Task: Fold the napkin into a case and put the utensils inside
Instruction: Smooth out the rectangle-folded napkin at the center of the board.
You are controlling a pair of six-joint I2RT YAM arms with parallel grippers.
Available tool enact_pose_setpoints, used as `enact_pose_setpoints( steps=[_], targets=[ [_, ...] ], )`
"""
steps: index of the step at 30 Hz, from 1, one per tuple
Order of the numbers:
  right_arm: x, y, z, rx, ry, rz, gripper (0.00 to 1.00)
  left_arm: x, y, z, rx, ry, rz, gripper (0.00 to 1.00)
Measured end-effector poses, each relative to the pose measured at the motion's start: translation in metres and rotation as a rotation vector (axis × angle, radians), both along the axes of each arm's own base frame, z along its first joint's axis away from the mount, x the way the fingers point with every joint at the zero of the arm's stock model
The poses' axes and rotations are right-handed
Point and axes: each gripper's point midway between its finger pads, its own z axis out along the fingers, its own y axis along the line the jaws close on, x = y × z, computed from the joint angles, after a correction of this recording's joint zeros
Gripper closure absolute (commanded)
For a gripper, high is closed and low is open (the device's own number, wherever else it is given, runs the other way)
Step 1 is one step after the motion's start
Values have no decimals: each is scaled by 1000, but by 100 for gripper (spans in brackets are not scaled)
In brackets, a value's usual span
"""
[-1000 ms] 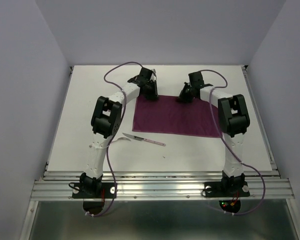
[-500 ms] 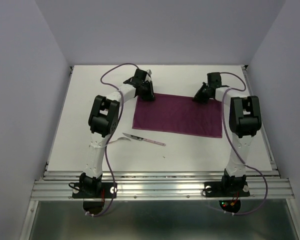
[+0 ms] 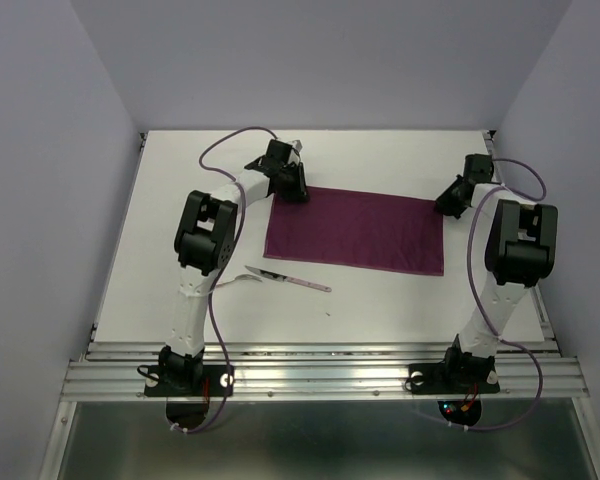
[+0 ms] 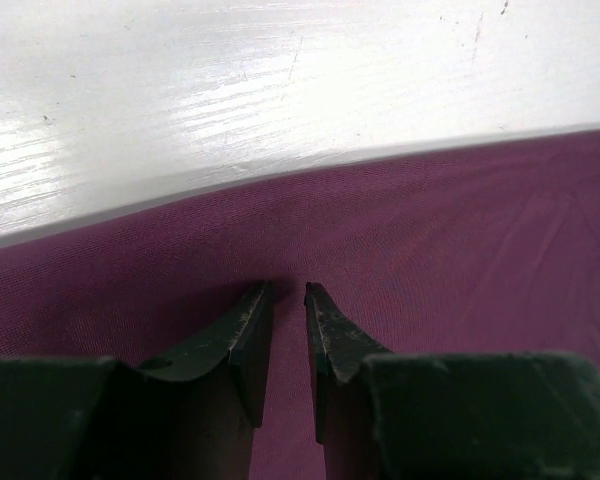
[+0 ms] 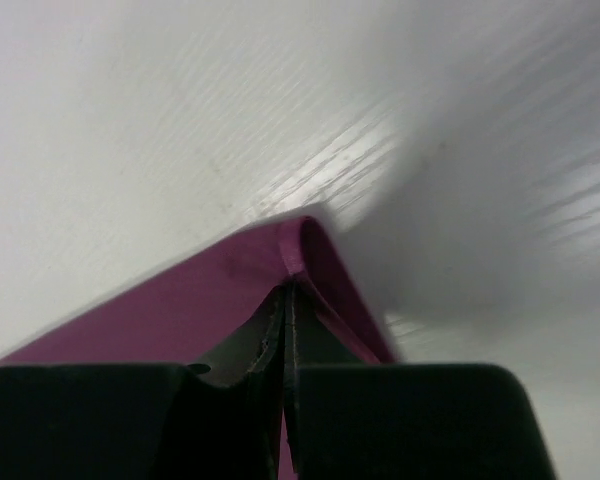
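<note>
The burgundy napkin (image 3: 355,230) lies spread flat as a wide rectangle in the middle of the table; no case shape shows. My left gripper (image 3: 292,187) rests on its far left corner. In the left wrist view the left gripper (image 4: 287,290) has its jaws a narrow gap apart with flat napkin (image 4: 430,230) under and between them. My right gripper (image 3: 448,203) is at the far right corner. In the right wrist view the right gripper (image 5: 288,290) is shut on the lifted corner of the napkin (image 5: 300,245). The two utensils (image 3: 288,280) lie in front of the napkin's near left corner.
The white table (image 3: 180,220) has raised side rails, with a metal frame (image 3: 320,375) along the near edge. Lilac walls close in the back and both sides. Purple cables loop from both wrists over the far part of the table.
My right gripper has moved right along the far edge to the napkin's far right corner, the cloth staying as wide as before. The left gripper shifted slightly left. The utensils have not moved.
</note>
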Motion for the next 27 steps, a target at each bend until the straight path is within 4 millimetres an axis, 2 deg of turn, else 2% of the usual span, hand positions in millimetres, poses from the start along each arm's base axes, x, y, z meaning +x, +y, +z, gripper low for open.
enact_pose_setpoints(
  steps=[3, 8, 14, 19, 27],
  targets=[
    [-1, -10, 0, -16, 0, -16, 96, 0, 1, 0, 8, -2, -1, 67],
    [-1, -11, 0, -23, 2, -12, 96, 0, 11, 1, 23, 16, 14, 67],
    [-2, -11, 0, -29, 2, -4, 96, 16, 47, 5, 43, 33, 88, 67],
    [-2, -11, 0, -31, 2, -2, 96, 28, 69, 9, 56, 28, 138, 67],
    [-2, -12, 0, -36, 2, 2, 97, 35, 77, 5, 64, 29, 158, 67]
  ],
)
